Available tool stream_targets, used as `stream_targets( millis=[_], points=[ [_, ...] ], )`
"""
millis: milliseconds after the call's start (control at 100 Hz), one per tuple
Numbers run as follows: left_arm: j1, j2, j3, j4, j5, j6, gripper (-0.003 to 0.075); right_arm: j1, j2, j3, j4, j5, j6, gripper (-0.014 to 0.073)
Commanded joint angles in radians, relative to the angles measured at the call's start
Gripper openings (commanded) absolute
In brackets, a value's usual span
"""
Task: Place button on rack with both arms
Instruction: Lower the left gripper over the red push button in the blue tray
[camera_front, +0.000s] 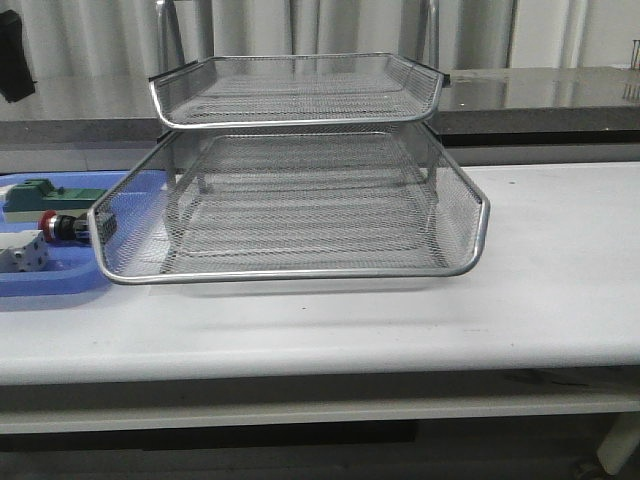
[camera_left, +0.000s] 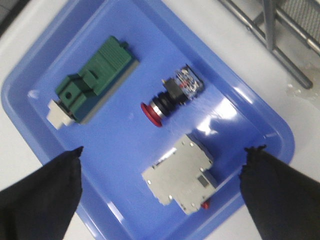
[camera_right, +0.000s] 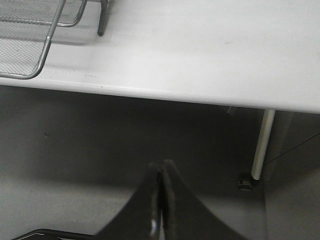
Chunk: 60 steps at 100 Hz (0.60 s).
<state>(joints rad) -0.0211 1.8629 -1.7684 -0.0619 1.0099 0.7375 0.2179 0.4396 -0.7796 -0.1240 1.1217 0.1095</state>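
The button (camera_left: 172, 97) lies on its side in the blue tray (camera_left: 120, 140), red cap toward the tray's middle. It also shows at the table's left as the button (camera_front: 57, 228), just beside the rack's lower front corner. The rack (camera_front: 300, 200) of silver wire mesh stands mid-table. My left gripper (camera_left: 165, 150) hangs open above the tray, its black fingers (camera_left: 45, 195) wide apart and holding nothing; the button lies just beyond the fingertips. My right gripper (camera_right: 161, 169) is shut on nothing, high in front of the table edge, to the right of the rack's corner (camera_right: 30, 50). Only part of my left gripper shows in the front view, at the upper left edge.
In the tray, a green-and-cream block (camera_left: 92, 80) lies beside the button and a grey-white block (camera_left: 182, 177) sits between my left fingers. A rack leg (camera_left: 282, 55) runs close past the tray. A white table leg (camera_right: 262, 145) stands well below my right gripper.
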Motion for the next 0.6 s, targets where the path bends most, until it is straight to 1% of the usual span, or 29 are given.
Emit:
stream_targets(
  millis=[0, 110, 250, 590],
  points=[
    [-0.022, -0.047, -0.034, -0.020, -0.123, 0.006, 0.0627, 0.001, 0.008, -0.029, -0.018, -0.057, -0.003, -0.0067],
    [-0.047, -0.032, -0.036, -0.008, -0.184, 0.028, 0.0603, 0.001, 0.008, -0.029, -0.018, -0.057, -0.003, -0.0067],
    [-0.073, 0.024, -0.040, -0.001, -0.190, 0.083, 0.0596, 0.001, 0.008, -0.029, -0.018, -0.057, -0.003, -0.0067],
    [-0.087, 0.190, -0.042, 0.116, -0.205, 0.082, 0.0596, 0.001, 0.008, -0.029, -0.018, -0.057, -0.003, -0.0067]
  ],
)
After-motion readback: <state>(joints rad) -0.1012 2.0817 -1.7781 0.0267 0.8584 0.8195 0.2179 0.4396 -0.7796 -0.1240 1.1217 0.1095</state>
